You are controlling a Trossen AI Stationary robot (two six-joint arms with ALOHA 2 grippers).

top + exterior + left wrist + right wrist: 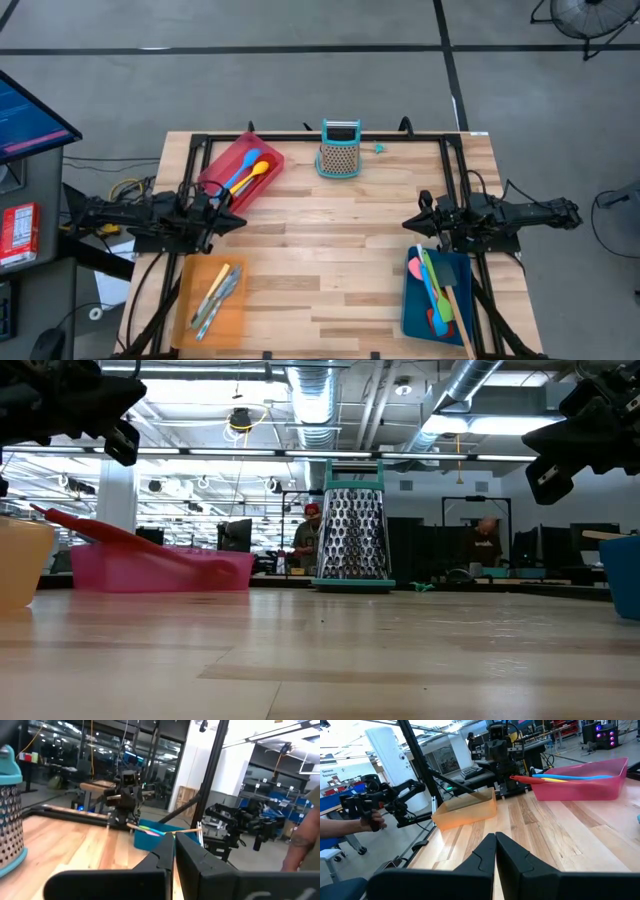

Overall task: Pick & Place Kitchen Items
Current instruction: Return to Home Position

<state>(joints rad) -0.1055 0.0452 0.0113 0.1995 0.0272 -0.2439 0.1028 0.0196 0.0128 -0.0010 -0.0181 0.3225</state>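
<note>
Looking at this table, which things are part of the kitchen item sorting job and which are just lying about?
Job: colourful plastic spoons in the red plastic bin; silvery metal cutlery in the orange tray; coloured spatulas in the blue tray.
Lying about: teal-framed box grater with silvery mesh; small teal piece beside it.

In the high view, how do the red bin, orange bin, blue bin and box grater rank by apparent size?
1. Orange bin and blue bin: they look alike, so unranked.
2. Red bin.
3. Box grater, the smallest.
</note>
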